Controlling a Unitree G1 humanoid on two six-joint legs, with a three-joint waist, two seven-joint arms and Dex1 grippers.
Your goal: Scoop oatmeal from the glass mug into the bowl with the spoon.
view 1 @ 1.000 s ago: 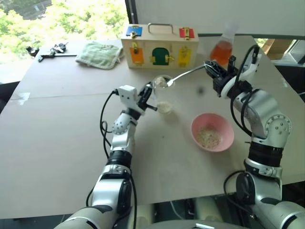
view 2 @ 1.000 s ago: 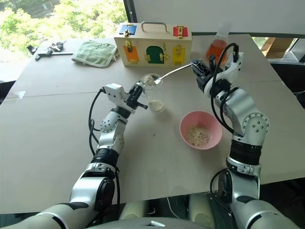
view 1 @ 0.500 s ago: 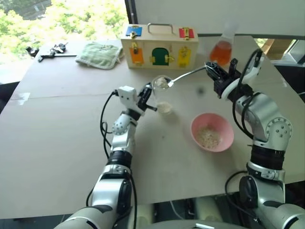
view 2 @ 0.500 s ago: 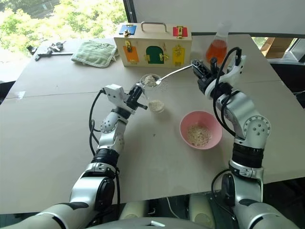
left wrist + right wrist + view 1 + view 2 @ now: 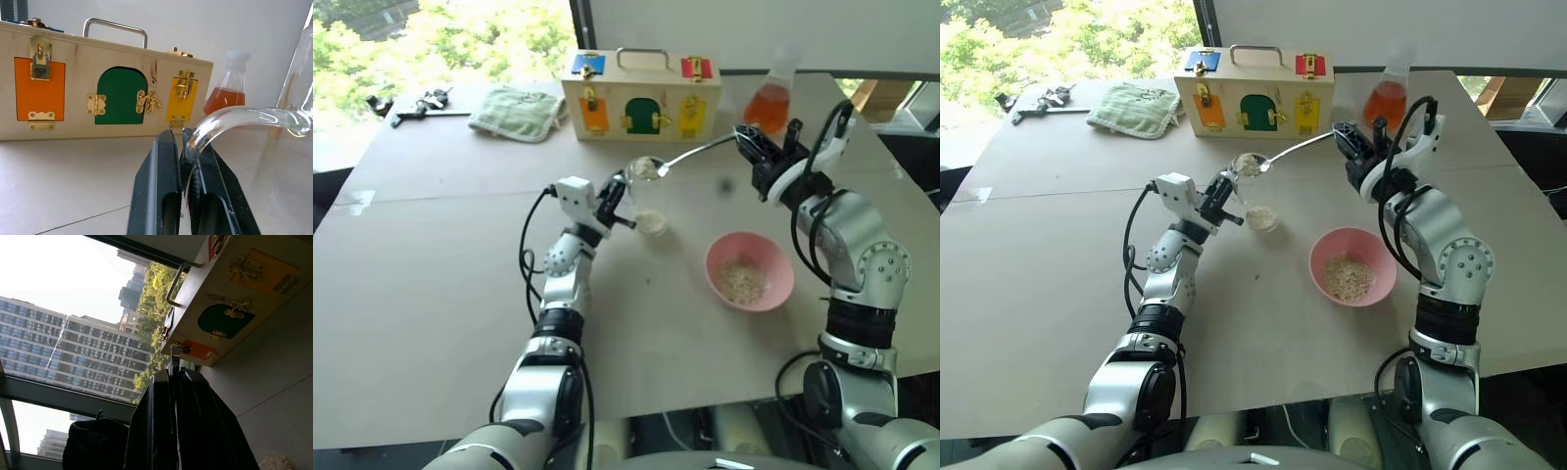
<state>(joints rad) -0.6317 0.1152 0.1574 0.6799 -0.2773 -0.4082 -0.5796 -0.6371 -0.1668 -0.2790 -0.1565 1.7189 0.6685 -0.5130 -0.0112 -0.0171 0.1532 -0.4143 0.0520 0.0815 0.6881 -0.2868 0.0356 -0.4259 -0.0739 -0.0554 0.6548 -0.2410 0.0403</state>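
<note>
1. You have two grippers at work, and both are clamped on something
2. Your left gripper [image 5: 619, 203] is closed on the handle of the one glass mug [image 5: 644, 196]; in the left wrist view the black fingers [image 5: 159, 186] pinch the clear curved handle between them
3. The mug is standing on the table [image 5: 431, 274], left of the bowl, with a layer of oatmeal [image 5: 652, 223] in its bottom
4. Your right gripper [image 5: 751, 147] is closed on the handle end of the one spoon [image 5: 690, 155], which reaches out level towards your left
5. The spoon's small bowl sits at the mug's rim and carries a clump of oats
6. One pink bowl [image 5: 750, 270] stands on the table near your right arm, well apart from the mug, with a patch of oats already inside
7. You can count three lots of oats: in the mug, on the spoon, in the bowl
8. At the back you have one wooden latch box [image 5: 641, 95], one flask [image 5: 770, 98] of orange liquid and one green cloth [image 5: 519, 112]
</note>
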